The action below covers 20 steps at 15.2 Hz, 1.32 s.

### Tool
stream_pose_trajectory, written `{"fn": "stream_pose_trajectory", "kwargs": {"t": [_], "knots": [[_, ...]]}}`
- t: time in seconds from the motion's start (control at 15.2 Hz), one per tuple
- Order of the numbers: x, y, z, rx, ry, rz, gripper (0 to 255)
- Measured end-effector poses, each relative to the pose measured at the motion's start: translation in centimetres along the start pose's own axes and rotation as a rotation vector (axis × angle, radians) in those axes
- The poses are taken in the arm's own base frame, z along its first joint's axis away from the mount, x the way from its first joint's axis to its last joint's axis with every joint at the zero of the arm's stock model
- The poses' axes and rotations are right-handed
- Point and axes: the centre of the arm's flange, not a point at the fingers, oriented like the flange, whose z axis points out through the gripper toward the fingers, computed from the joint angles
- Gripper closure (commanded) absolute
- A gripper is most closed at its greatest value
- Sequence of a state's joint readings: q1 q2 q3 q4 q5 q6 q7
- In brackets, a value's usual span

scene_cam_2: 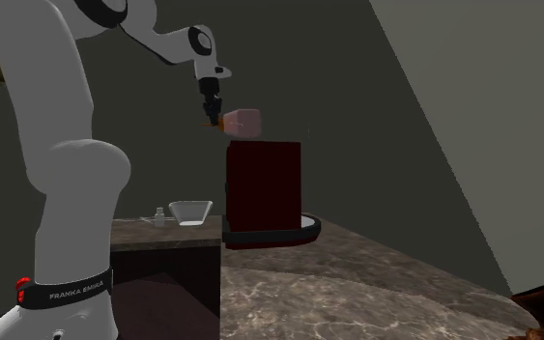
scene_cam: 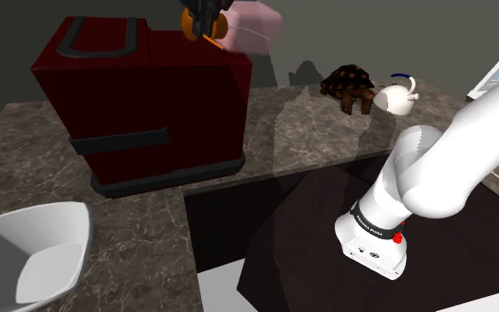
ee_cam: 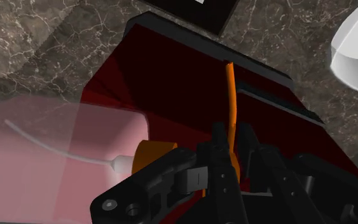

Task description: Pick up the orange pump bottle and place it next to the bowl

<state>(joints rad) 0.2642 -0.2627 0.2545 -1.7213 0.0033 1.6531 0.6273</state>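
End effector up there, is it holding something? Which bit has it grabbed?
Yes. The end effector holds the pump bottle, shut on its orange pump top. The bottle's pink see-through body sticks out sideways from the grip.

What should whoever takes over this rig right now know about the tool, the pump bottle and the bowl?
Tool: shut on the pump bottle at its orange pump head; the pink see-through body sticks out sideways.
Bottle: in the air above the dark red box.
Bowl: white, on the stone counter, past the box toward the shoulder view's lower left.
Done: pick-up.
Left: carry the bottle to the bowl, set it down beside it, release.
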Motion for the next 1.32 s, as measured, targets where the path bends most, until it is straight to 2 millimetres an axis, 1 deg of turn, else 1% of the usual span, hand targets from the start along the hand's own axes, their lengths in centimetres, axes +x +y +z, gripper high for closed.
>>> {"fn": "stream_pose_trajectory", "kwargs": {"t": [0.2,0.26,0.46,0.53,0.59,0.73,0.79,0.92,0.99,1.12,1.32], "knots": [[-1.5,-2.9,-0.4,0.0,0.0,0.001,255],[-2.5,-4.0,-0.3,0.0,0.0,0.001,255],[-4.4,-7.4,-0.5,-0.001,0.0,0.0,255],[-5.2,-9.1,-0.7,0.0,0.0,-0.001,255],[-5.7,-10.1,-0.6,0.0,0.0,0.0,255],[-7.4,-12.4,-0.6,-0.001,0.0,0.0,255],[-7.9,-13.8,-1.0,0.0,0.0,-0.001,255],[-9.0,-15.7,-1.0,-0.001,0.0,0.0,255],[-9.6,-17.2,-1.1,0.0,0.0,-0.001,255],[-10.4,-18.0,-0.4,0.0,0.0,0.001,255],[-10.9,-18.2,1.1,0.0,0.0,0.002,255]]}}
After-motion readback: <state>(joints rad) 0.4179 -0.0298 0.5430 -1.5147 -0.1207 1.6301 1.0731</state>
